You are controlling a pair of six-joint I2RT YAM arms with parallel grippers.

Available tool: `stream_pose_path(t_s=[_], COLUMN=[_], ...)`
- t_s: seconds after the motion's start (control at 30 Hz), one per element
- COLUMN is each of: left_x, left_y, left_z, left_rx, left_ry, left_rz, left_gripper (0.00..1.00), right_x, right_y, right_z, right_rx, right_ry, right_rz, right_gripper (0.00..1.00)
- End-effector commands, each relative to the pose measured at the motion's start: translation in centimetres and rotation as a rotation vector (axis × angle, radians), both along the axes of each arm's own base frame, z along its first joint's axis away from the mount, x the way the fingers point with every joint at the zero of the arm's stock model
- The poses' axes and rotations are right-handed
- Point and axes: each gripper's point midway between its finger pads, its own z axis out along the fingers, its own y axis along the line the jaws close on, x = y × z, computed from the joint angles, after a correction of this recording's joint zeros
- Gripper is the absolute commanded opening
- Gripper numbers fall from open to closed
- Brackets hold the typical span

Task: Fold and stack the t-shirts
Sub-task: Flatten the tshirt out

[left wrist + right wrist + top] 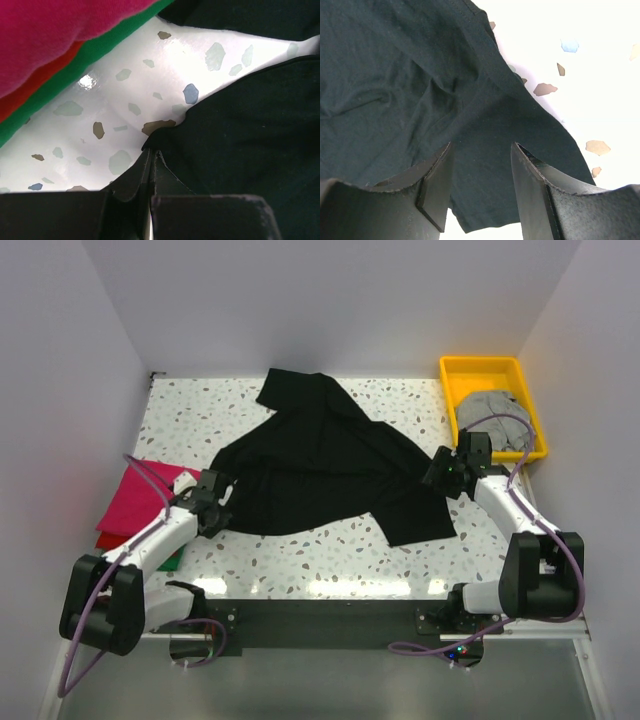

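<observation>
A black t-shirt [320, 465] is lying spread but rumpled across the middle of the speckled surface [330, 550]. It is the largest thing in the overhead frame and the one garment being worked. At the left edge of that frame a stack is waiting, with a magenta t-shirt [60, 30] lying on top, a red t-shirt [35, 95] showing beneath it and a green t-shirt [100, 55] peeking out at the bottom. In the upper right a grey t-shirt [495, 415] is sitting bunched and unfolded inside a yellow tray [480, 365].

The left claw [151, 155] is reaching in from the lower left. Its fingers are clenched together on the black shirt's near edge, just beside the stack. The right claw [482, 147] is hovering over the shirt's right side with its jaws released and spread, dark cloth filling the gap between them, grasping nothing.

By the look of it, three shirts are already folded and piled. The black one is only being straightened for folding, and the grey one is not yet begun, so roughly two folds and two placements are remaining.
</observation>
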Motion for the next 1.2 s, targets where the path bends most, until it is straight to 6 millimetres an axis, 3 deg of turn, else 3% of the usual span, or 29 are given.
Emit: stream_pose_path(t_s=[0.0, 0.13, 0.4, 0.63, 1.07, 1.13, 1.17], left_x=[1.6, 1.4, 0.9, -0.5, -1.4, -1.4, -1.5], left_y=[0.6, 1.1, 0.9, 2.4, 0.5, 0.5, 0.4], left_z=[2.7, 3.5, 2.9, 3.2, 1.2, 1.1, 1.0], left_rx=[0.029, 0.049, 0.037, 0.08, -0.017, -0.023, -0.024], left_ry=[-0.082, -0.095, -0.069, -0.058, -0.033, -0.032, -0.027], left_rz=[0.009, 0.02, 0.014, 0.054, -0.02, -0.019, -0.02], left_gripper=[0.0, 0.0, 0.0, 0.0, 0.0, 0.05, 0.15], right_x=[0.6, 0.6, 0.6, 0.5, 0.5, 0.5, 0.5], right_y=[0.1, 0.1, 0.2, 0.2, 0.3, 0.4, 0.4], right_z=[0.4, 0.5, 0.7, 0.6, 0.3, 0.3, 0.2], right_rx=[-0.003, -0.004, -0.001, -0.001, 0.007, 0.01, 0.01], right_ry=[-0.027, -0.03, -0.033, -0.032, -0.03, -0.031, -0.03], right_rz=[0.018, 0.016, 0.019, 0.022, 0.022, 0.024, 0.024], right_gripper=[0.53, 0.53, 0.53, 0.53, 0.53, 0.53, 0.53])
